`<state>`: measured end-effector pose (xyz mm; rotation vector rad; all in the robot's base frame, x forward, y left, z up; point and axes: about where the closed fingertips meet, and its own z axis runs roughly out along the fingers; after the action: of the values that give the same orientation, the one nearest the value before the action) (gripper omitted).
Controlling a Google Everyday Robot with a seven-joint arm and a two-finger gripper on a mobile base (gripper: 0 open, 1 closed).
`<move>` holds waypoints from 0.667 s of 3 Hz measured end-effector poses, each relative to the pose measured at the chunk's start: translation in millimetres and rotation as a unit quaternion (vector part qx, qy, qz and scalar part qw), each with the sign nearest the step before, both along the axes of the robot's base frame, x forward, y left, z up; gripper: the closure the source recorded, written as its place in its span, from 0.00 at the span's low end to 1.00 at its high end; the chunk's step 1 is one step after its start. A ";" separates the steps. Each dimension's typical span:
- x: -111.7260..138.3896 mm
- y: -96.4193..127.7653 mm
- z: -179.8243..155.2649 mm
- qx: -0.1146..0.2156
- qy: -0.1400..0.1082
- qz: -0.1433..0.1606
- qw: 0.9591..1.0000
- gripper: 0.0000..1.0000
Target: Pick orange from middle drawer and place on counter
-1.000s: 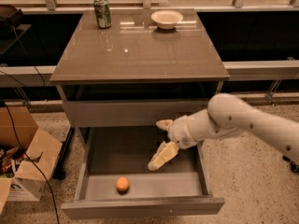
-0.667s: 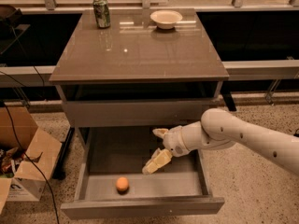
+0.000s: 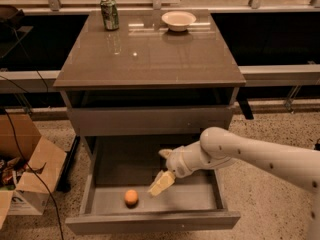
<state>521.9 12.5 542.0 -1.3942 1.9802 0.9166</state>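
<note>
Hovering the gripper (image 3: 157, 173) inside the open middle drawer (image 3: 150, 223), just right of the orange (image 3: 131, 197) resting near its front wall. Showing jaws seemingly apart, holding nothing. Working the approach step; needing next a short leftward, downward move to straddle the fruit before closing.

orange (image 3: 131, 197) in open middle drawer (image 3: 150, 223), hand (image 3: 158, 173) beside
</note>
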 end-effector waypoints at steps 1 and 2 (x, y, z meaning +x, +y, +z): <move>-1.1 12.8 -43.0 -0.025 0.003 -0.002 1.000 0.00; 4.2 29.6 -82.6 -0.028 -0.001 -0.005 1.000 0.00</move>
<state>526.1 42.1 459.4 -1.4147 2.0229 0.8612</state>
